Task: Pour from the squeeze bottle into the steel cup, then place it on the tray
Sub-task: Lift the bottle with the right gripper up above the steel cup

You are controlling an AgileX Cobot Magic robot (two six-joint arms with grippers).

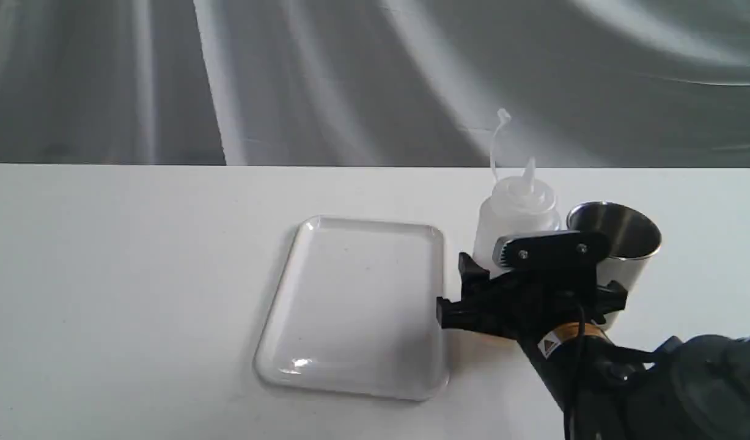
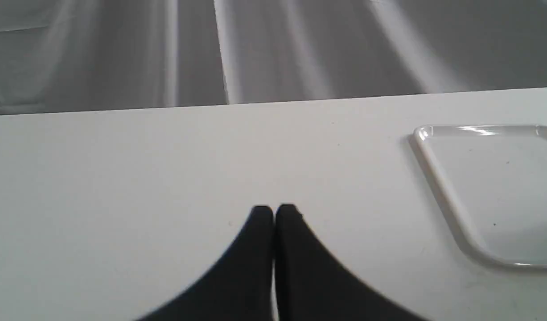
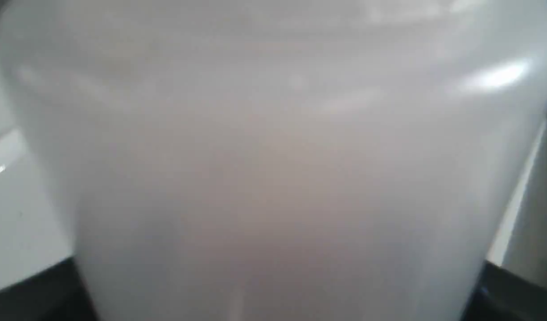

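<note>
The squeeze bottle (image 1: 515, 208) is held upright off the table between the tray (image 1: 350, 305) and the steel cup (image 1: 625, 244), its cap strap sticking up. My right gripper (image 1: 536, 287) reaches in from the near side and is shut on the bottle's lower body. In the right wrist view the bottle (image 3: 273, 156) fills the picture, and the black fingers (image 3: 32, 294) lie against both its sides. The cup is upright just right of the bottle. My left gripper (image 2: 274, 209) hangs shut over bare table, with the tray (image 2: 491, 191) to one side.
The white table (image 1: 136, 275) ends at a far edge before a grey draped backdrop (image 1: 350, 73). My right arm (image 1: 656, 385) comes in from the lower right corner. Nothing lies on the tray.
</note>
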